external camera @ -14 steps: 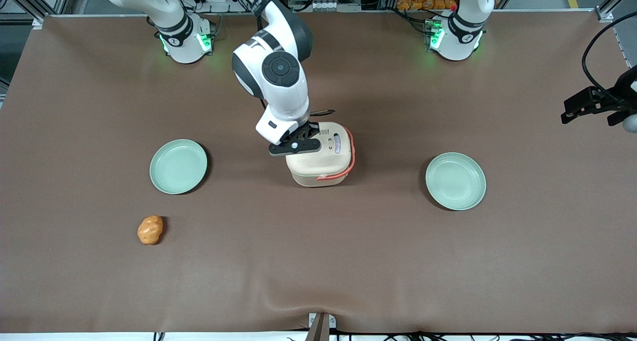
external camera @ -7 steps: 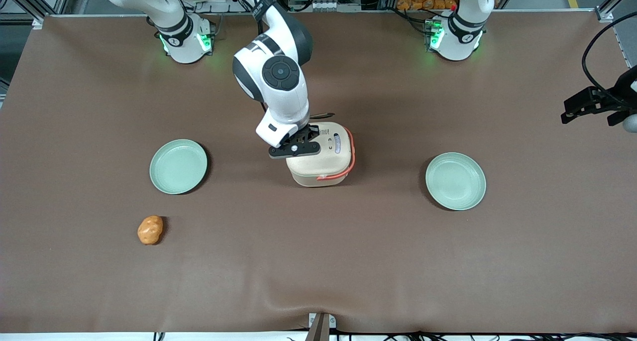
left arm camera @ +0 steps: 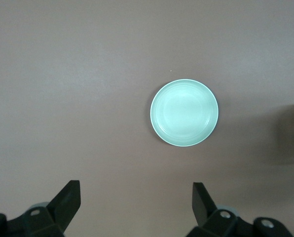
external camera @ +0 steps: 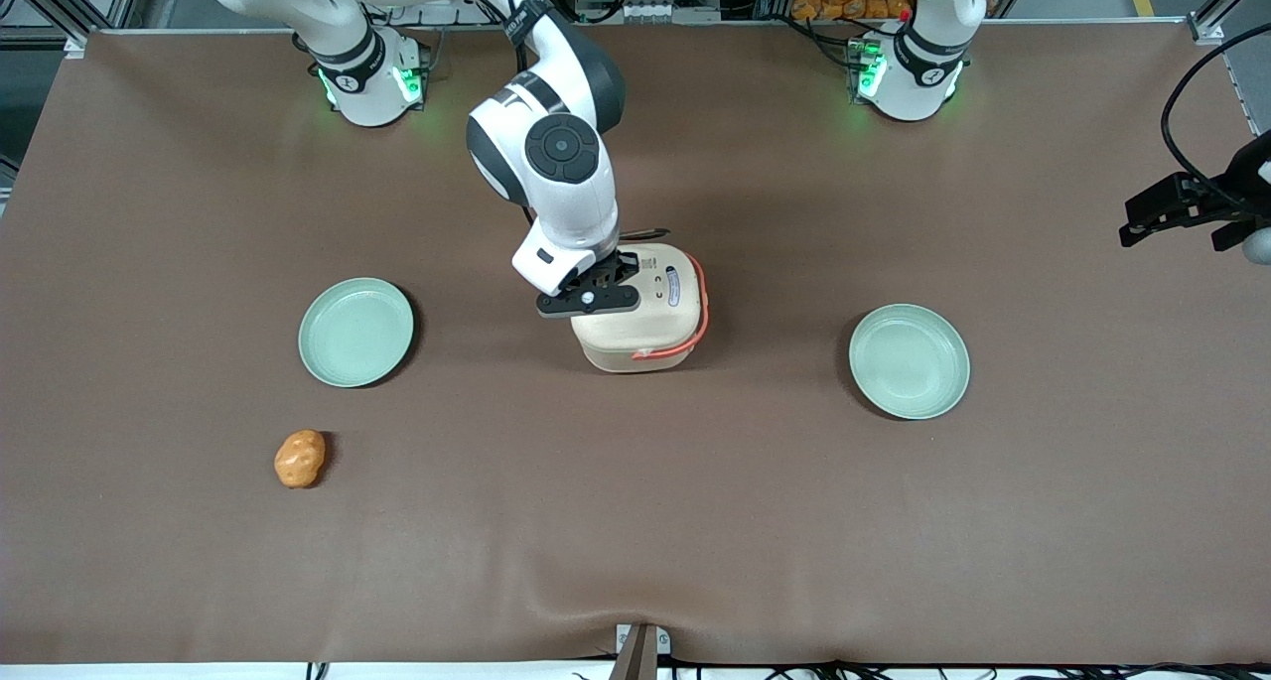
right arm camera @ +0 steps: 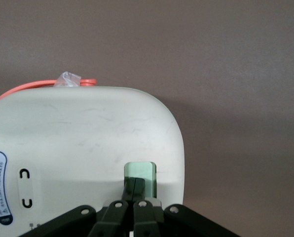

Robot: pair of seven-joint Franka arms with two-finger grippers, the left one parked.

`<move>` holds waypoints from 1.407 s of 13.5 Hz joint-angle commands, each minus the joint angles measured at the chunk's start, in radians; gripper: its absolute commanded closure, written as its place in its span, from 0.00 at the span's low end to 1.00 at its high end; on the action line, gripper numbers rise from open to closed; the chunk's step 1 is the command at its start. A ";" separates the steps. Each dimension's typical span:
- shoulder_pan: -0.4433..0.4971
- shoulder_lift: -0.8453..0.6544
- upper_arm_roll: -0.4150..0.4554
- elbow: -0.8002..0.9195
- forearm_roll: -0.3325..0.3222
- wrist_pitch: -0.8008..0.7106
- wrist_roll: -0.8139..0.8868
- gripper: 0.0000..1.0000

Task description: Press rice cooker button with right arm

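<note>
The cream rice cooker with its coral-orange handle stands near the middle of the table, lid closed. It fills much of the right wrist view. The small pale green button sits near the lid's edge. My right arm reaches down over the cooker. Its gripper is shut, empty, and its closed fingertips rest on the button's near edge. In the front view the gripper hides the button.
A pale green plate lies toward the working arm's end, with an orange lump nearer the front camera. A second pale green plate lies toward the parked arm's end and shows in the left wrist view.
The right arm has shifted very slightly; the gripper stays on the cooker's lid at the button. The cooker has not moved.
</note>
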 commanded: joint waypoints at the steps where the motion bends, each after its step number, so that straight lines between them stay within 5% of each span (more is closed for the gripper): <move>1: -0.005 0.032 -0.009 0.016 -0.009 0.015 0.015 1.00; 7: -0.019 -0.057 -0.010 0.169 0.010 -0.214 0.003 0.76; 10: -0.070 -0.113 -0.010 0.254 0.010 -0.361 -0.058 0.13; 11: -0.091 -0.151 -0.010 0.254 0.010 -0.382 -0.107 0.00; 19: -0.335 -0.374 -0.038 0.239 -0.032 -0.632 -0.251 0.00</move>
